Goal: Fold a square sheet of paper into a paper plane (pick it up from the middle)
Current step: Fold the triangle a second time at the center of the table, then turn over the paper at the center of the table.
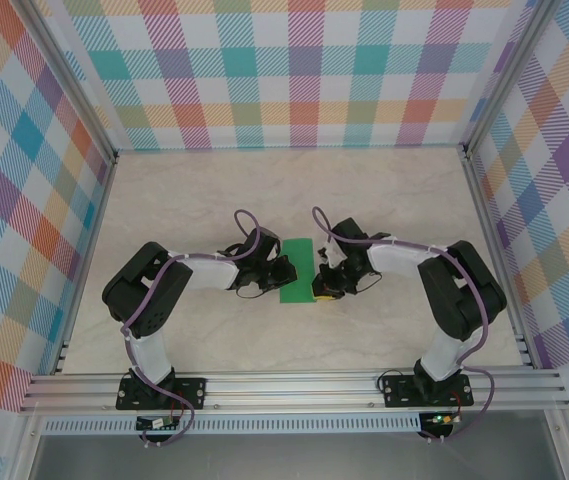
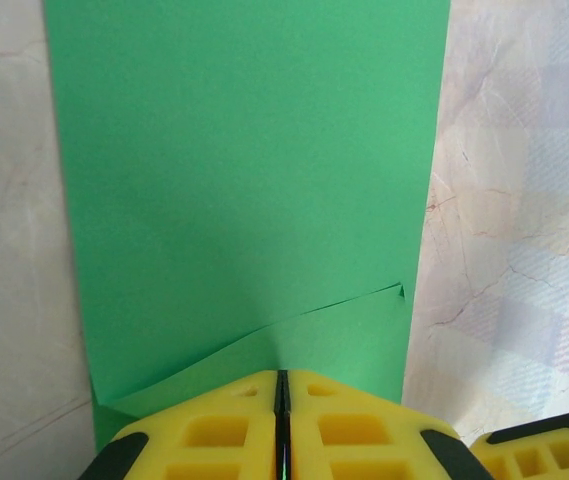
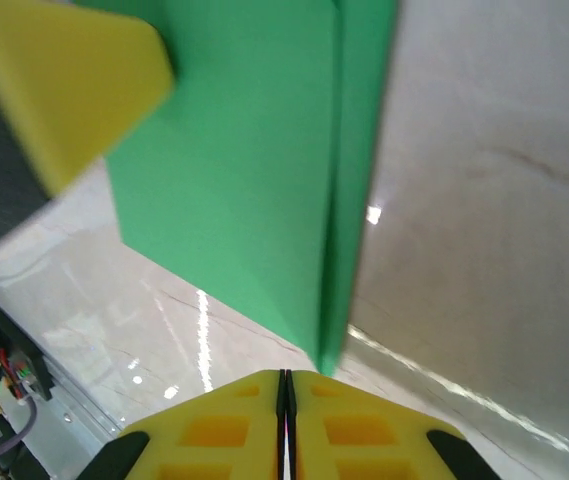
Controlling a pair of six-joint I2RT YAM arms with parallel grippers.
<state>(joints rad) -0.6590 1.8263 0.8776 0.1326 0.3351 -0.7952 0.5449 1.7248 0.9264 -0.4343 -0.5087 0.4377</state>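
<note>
Mid-table, closed left gripper (image 2: 282,388) and slightly open right gripper (image 3: 284,388) flank the green paper (image 1: 297,265).

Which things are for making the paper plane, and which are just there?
For the job: green paper, left pincer, right pincer.
Just there: table, checked walls, metal rail.

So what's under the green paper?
The marbled table shows all around the green paper, so that is what it rests on. Near the left gripper two green layers overlap. Anything beneath the paper itself is covered.
</note>
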